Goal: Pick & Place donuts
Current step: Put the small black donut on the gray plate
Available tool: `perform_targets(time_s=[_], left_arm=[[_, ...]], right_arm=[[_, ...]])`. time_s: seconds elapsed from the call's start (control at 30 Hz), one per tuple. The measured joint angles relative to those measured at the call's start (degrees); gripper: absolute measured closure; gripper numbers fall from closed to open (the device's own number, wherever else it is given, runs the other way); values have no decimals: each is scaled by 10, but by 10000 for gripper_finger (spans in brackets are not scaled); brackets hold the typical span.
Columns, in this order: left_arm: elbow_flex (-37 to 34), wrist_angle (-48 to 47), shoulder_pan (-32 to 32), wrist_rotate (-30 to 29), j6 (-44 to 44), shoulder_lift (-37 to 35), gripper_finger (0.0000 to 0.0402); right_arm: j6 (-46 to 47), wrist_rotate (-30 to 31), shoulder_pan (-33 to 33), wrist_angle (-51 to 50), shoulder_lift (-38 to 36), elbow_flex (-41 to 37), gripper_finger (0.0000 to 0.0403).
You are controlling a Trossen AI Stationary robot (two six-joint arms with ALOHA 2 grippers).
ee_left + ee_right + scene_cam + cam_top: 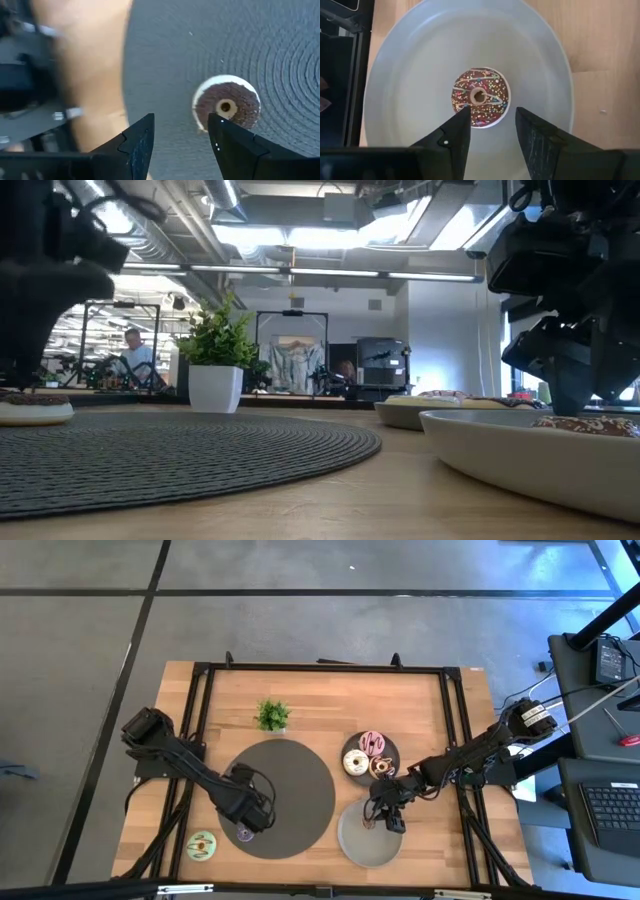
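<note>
Two dark fingers of the right gripper [490, 125] stand apart, holding nothing, just above one brown sprinkled donut [480, 97] on the pale grey plate [410, 75]. Three more donuts [367, 756] sit on a darker plate [392, 750] beside it. One green donut [202, 845] lies on the wooden table [420, 710]. The left gripper [181, 131] hangs open over one small purple donut [227, 104] on the round mat [280, 45]. One potted plant [272, 716] stands behind.
</note>
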Motion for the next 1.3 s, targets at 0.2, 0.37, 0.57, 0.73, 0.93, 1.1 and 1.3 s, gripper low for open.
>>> perform_targets(time_s=[0.2, 0.37, 0.57, 0.73, 0.93, 1.1, 1.3], left_arm=[[-32, 87, 0, -3, 16, 0, 224], [-51, 100, 4, 9, 12, 0, 228], [-59, 100, 12, 10, 14, 0, 253], [-59, 111, 16, 8, 32, 0, 290], [-59, 112, 15, 6, 38, 0, 339], [-60, 110, 15, -1, 43, -1, 372], [-60, 106, 15, -13, 52, -31, 394]], right_arm=[[-7, 0, -1, 0, 0, 0, 246], [-7, 0, -1, 0, 0, 0, 246], [-7, 0, -1, 0, 0, 0, 246], [-7, 0, -1, 0, 0, 0, 246], [-7, 0, -1, 0, 0, 0, 246], [-7, 0, -1, 0, 0, 0, 246], [-6, 0, -1, -4, 0, 13, 246]])
